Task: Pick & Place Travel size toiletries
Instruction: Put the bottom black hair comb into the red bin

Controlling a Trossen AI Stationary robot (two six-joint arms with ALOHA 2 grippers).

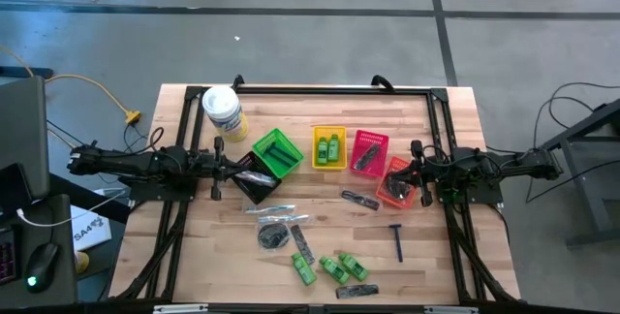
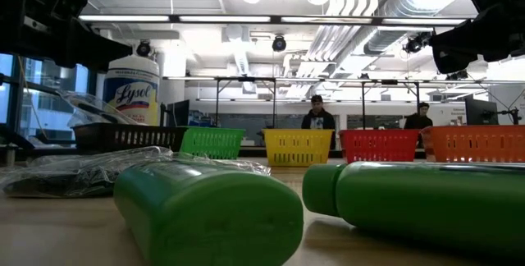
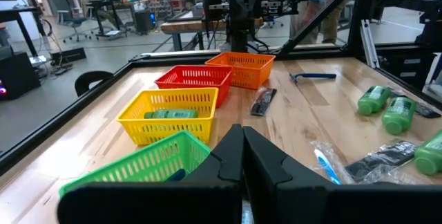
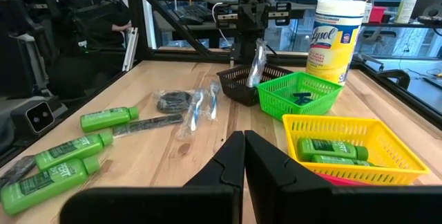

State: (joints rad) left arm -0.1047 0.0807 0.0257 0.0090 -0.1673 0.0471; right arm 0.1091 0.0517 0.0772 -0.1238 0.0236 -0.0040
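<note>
Placing step done: left gripper shut and empty, clear-wrapped stick resting in black basket at left. Right gripper pressed together, empty, beside orange basket. Next — fetch green bottles at near edge.

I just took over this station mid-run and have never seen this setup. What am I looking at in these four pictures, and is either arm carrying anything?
Two robot arms work at a wooden table. One picture looks straight down, one looks level across the tabletop, and each wrist carries its own camera.

A row of small coloured baskets and a white tub stand at the back. Green bottles, a razor, combs and packets lie loose in front.

The left gripper is shut and seems empty, with a clear-wrapped stick below it in the black basket. The right gripper is shut at the orange basket, with nothing visible in it.
</note>
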